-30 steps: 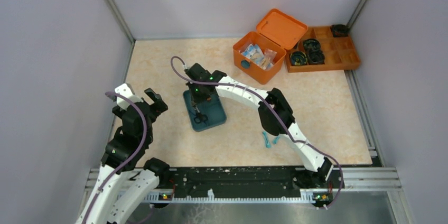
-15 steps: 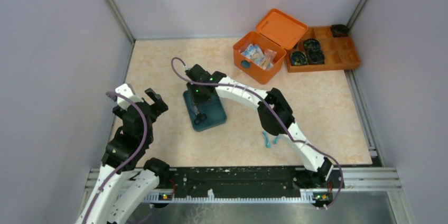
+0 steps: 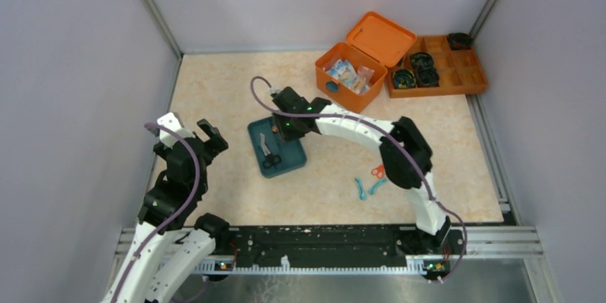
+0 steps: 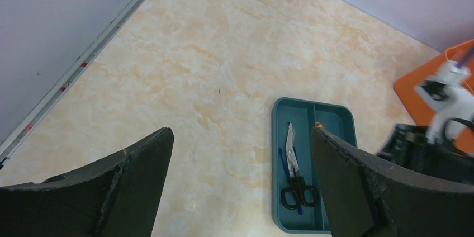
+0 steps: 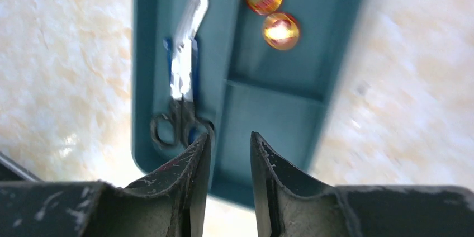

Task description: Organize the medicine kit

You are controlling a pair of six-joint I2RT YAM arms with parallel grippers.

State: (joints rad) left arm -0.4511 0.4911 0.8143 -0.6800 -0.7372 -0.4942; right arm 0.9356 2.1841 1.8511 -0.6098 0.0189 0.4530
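Underneath it all, a pale marbled worktop [image 3: 214,88], walled on three sides.

Reaching in from the near edge, the right arm [image 3: 357,128], bent over the teal compartment tray [image 3: 277,147]. Right jaws parted only narrowly, nothing between them, hanging just above the tray's far end, probably so as to work on what lies inside. At the near left, the left arm [image 3: 179,167], left jaws spread wide and empty, facing the tray from a distance, out of the other arm's way.

At the far right, the medicine kit [image 3: 348,78], lid [image 3: 380,37] thrown back and a few packets inside, so apparently ready to take more. Just beside it on the right, a flat orange divided tray [image 3: 464,78] with black items.

Well apart from the kit, in the teal tray's left compartment, black-handled scissors [image 5: 181,89] lying lengthwise, seemingly over something blue. In a far compartment, two small round orange things [image 5: 271,10].

Loose near the right arm's elbow, small teal pieces [image 3: 366,189] and an orange one [image 3: 377,171], too small to identify. No obstacle visible between tray and kit.
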